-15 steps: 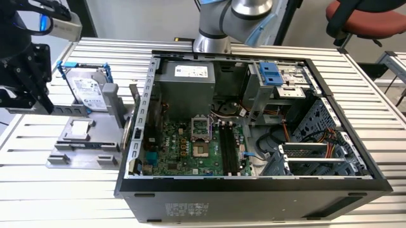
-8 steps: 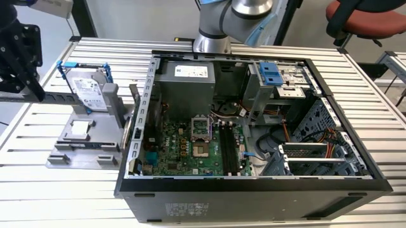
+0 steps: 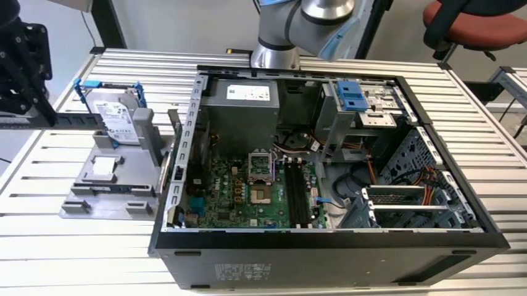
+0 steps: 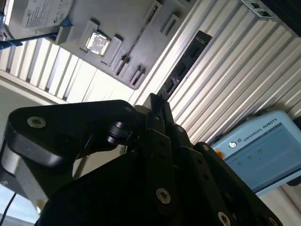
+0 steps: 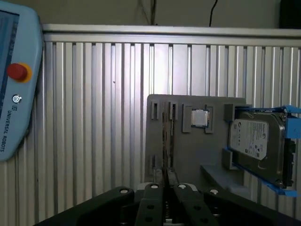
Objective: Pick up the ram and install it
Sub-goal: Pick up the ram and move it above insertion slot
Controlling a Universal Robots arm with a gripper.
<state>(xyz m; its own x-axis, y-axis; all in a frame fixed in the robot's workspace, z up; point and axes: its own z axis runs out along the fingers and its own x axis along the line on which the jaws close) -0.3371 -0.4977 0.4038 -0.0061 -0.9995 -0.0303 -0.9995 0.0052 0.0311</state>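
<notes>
Slatted metal worktop (image 3: 82, 259) carrying an open computer case (image 3: 329, 262) across its middle. A grey fixture tray (image 3: 103, 191) sits towards the worktop edge at the exterior view's left. A hard drive (image 3: 115, 120) in a blue frame stands at the tray's far end. In the case, long black memory slots (image 3: 298, 191) run beside the processor socket.

The gripper (image 3: 45, 114) hangs over the worktop edge at the exterior view's left, beside the tray. Its jaws are closed on the ram (image 3: 70, 121), which is off the tray and clear of the worktop. The second wrist view shows the ram's flat face and its row of chips (image 4: 184, 63). The first wrist view shows it edge-on (image 5: 165, 141), running out from the gripper (image 5: 165, 181).

Handling, as judged: the ram is light, thin and stiff, but brittle under bending. Pinching the two flat faces suits it, keeping off the contact edge, and the hold should stay square so it does not pivot.
</notes>
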